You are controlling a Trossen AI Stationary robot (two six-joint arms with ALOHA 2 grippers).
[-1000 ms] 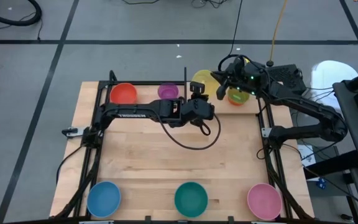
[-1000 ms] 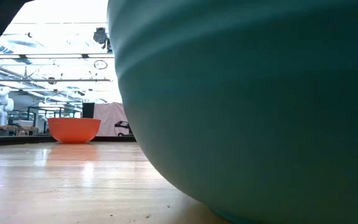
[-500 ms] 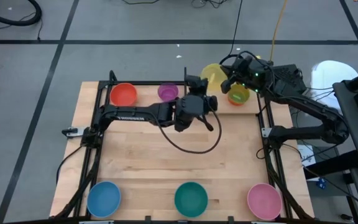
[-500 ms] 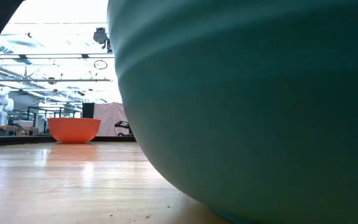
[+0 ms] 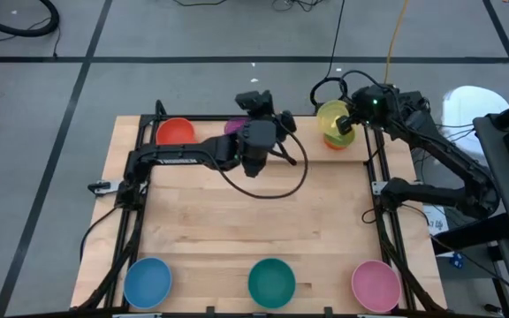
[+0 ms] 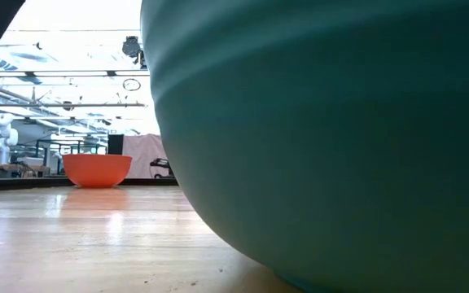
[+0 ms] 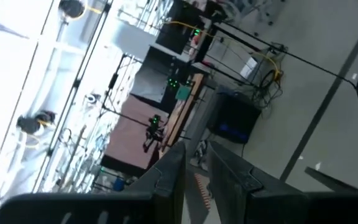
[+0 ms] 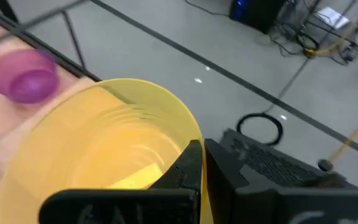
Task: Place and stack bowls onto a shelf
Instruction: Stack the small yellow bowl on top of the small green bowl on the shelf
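Observation:
My right gripper (image 5: 347, 119) is shut on a yellow bowl (image 5: 330, 115), which it holds over a green bowl (image 5: 339, 140) at the far right of the shelf (image 5: 206, 124), the light-wood strip along the table's far edge. Whether the two bowls touch, I cannot tell. A red-orange bowl (image 5: 175, 132) sits on the table, left of the strip. A purple bowl (image 8: 23, 76) beside it is half hidden by my left arm. My left gripper (image 5: 254, 97) stands high over the far middle, pointing level toward the far edge, its fingers (image 7: 173, 177) slightly open on nothing. My right gripper pinches the yellow bowl's rim (image 8: 188, 134), one finger inside the bowl and the other finger (image 8: 225, 165) outside its wall. The fingers come from the table's right side, slanting down. The bowl is tilted, clear of the table.
Along the near edge stand a blue bowl (image 5: 148, 281), a teal bowl (image 5: 272, 283) and a pink bowl (image 5: 376, 284). The teal bowl (image 6: 324, 146) fills most of the low view. A thin black post (image 5: 263, 108) rises at the far middle. The wooden middle of the table is bare.
My right gripper has carried the yellow bowl toward the table's right edge, from beside the purple bowl to over the green bowl, tipping it on the way. My left gripper has risen, swung from slanting down to level toward the far edge, and drawn away from the yellow bowl.

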